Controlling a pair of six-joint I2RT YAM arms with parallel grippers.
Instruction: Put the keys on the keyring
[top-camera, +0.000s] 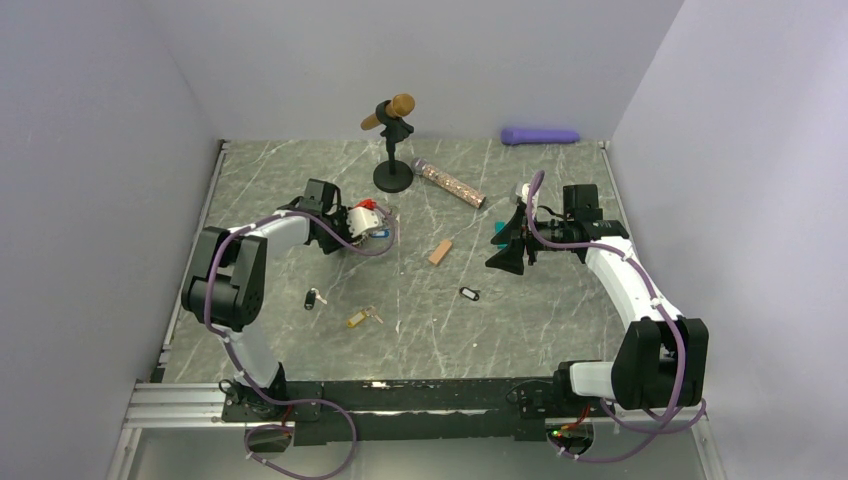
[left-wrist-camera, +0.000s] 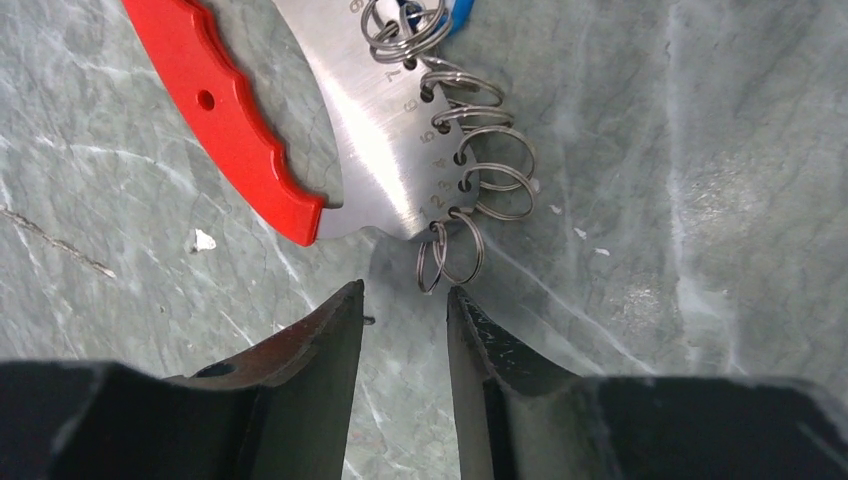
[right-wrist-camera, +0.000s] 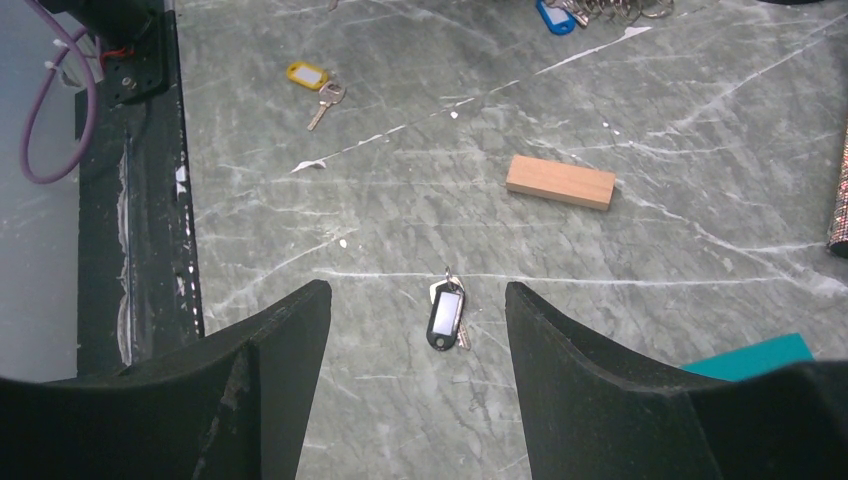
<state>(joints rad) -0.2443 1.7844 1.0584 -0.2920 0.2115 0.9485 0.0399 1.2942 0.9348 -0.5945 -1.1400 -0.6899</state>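
Note:
The keyring is a red grip on a silvery plate with several split rings hooked along its edge, lying on the marble; a blue tag hangs from the top ring. My left gripper stands open just short of the plate's tip, with nothing between its fingers and the lowest ring by its right fingertip. In the top view the keyring lies at my left gripper. My right gripper hovers open above a black-tagged key. A yellow-tagged key lies farther off.
A tan wooden block lies mid-table and a teal block sits by the right gripper. A glittery tube, a microphone stand and a purple object stand at the back. Another black-tagged key lies front left.

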